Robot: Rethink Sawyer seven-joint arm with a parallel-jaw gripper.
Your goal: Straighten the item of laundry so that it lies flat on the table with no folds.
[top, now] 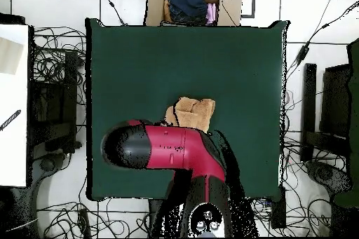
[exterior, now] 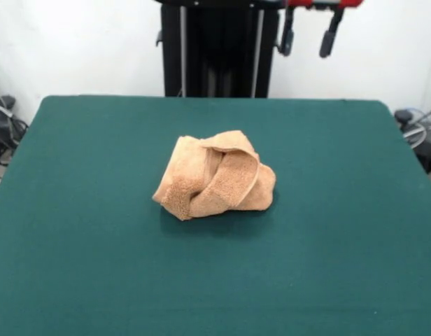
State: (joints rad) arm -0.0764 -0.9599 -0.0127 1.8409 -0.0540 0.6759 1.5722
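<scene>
The item of laundry is a light orange-tan terry towel, crumpled and folded over itself into a lump near the middle of the dark green table. In the overhead view the towel lies just beyond the red and black arm, which hides part of its near edge; the table is bare around it. My gripper hangs high at the picture's top, above the table's far edge and well away from the towel. Its two black fingers are apart with nothing between them.
The black pedestal stands at the table's far side. In the overhead view a cardboard box with clothes sits past the far edge, cables lie on the floor all round, and a white surface stands at the left.
</scene>
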